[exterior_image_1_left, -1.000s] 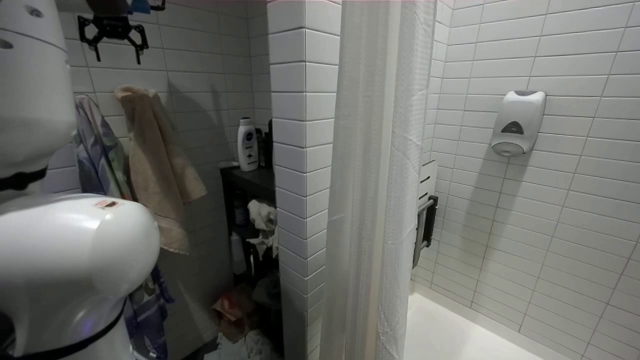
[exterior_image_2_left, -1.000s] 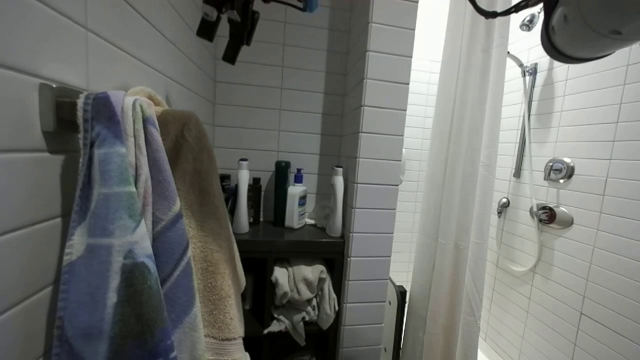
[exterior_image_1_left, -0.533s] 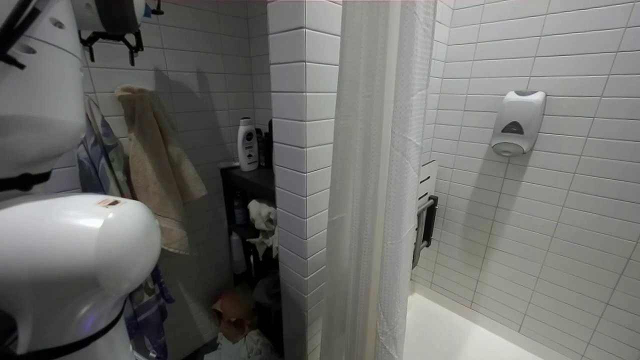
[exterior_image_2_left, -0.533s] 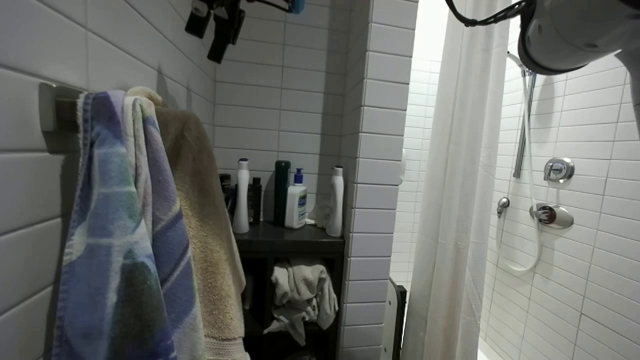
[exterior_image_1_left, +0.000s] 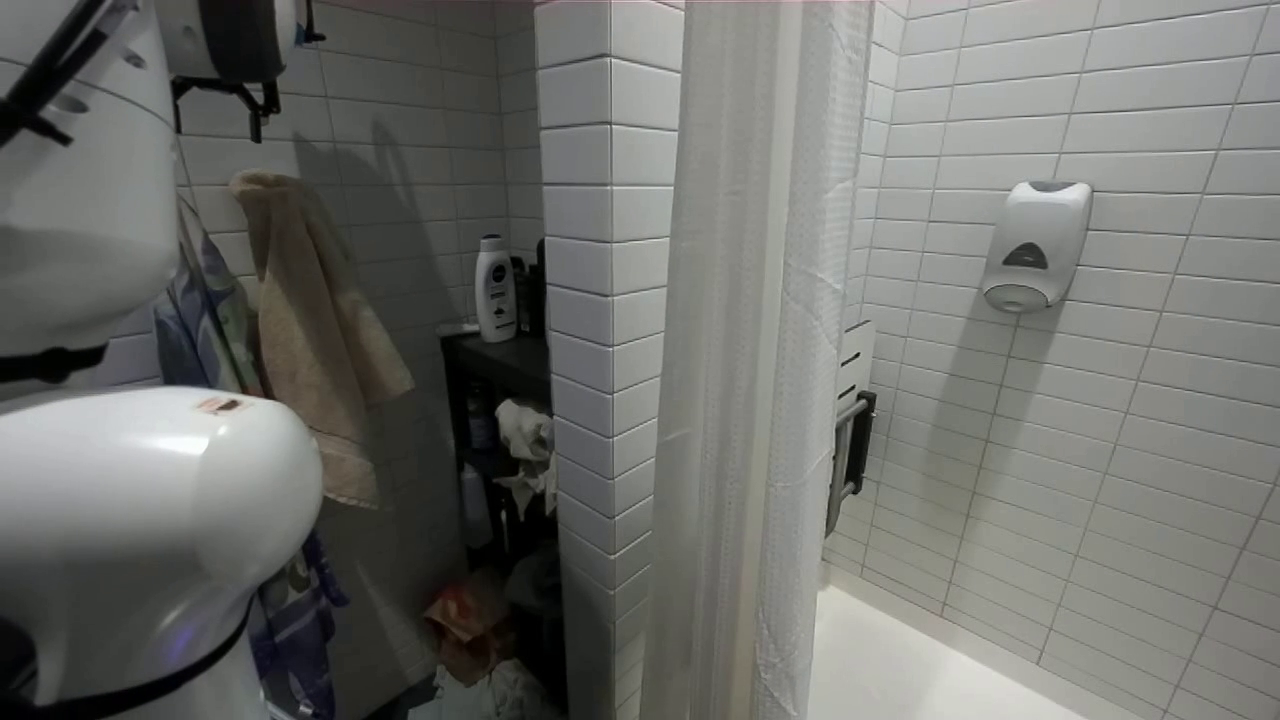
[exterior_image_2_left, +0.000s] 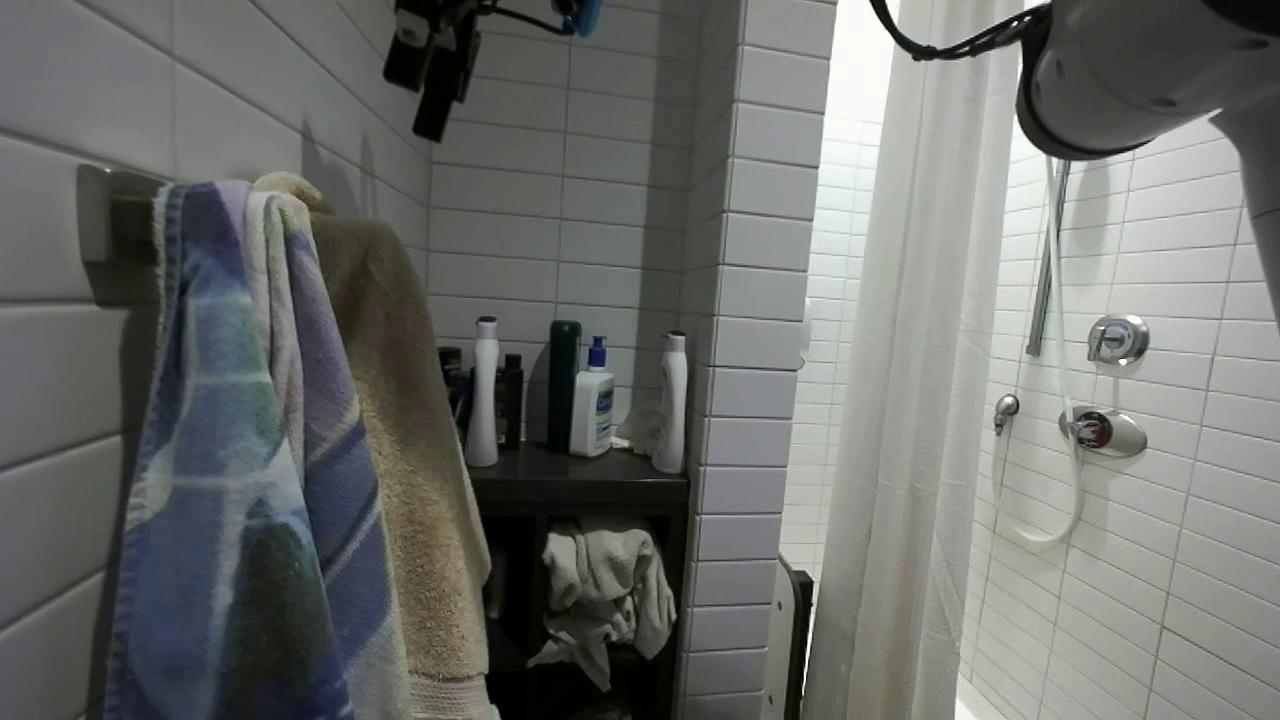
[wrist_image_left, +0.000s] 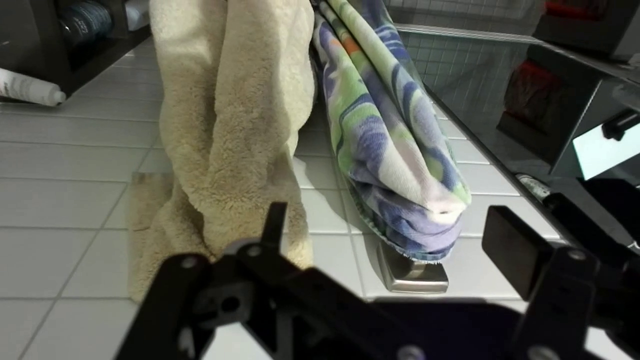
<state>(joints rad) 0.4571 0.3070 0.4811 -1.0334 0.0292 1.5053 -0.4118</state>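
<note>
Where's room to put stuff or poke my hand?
The black shelf has a bare front strip before the pump bottle, between two slim white bottles; behind, dark bottles crowd. A hand might fit where tile shows between the beige towel and patterned towel, which crowd at the wrist view's top.

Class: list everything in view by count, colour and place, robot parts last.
Beige towel: one, beige, hanging on the wall
Patterned towel: one, blue, purple, green, beside the beige one
Rail: one, silver, same wall
Shelf: one, black, in the corner
Bottles: at least six, white, green, black, atop the shelf
Tube: one, white, shelf edge
Cloth: one bunch, off-white, inside the shelf
Clutter: uncounted, orange and white, near the shelf
Curtain: one, white, beside the white pillar
Dispenser: one, white, on a shower wall
Taps: two, silver, beside the white hose
Panel: one, white, partly behind the curtain
Dim shapes: several, black and red, wrist view
Arm: one, white, in both exterior views
Tool: one, black, open, above the towels
</note>
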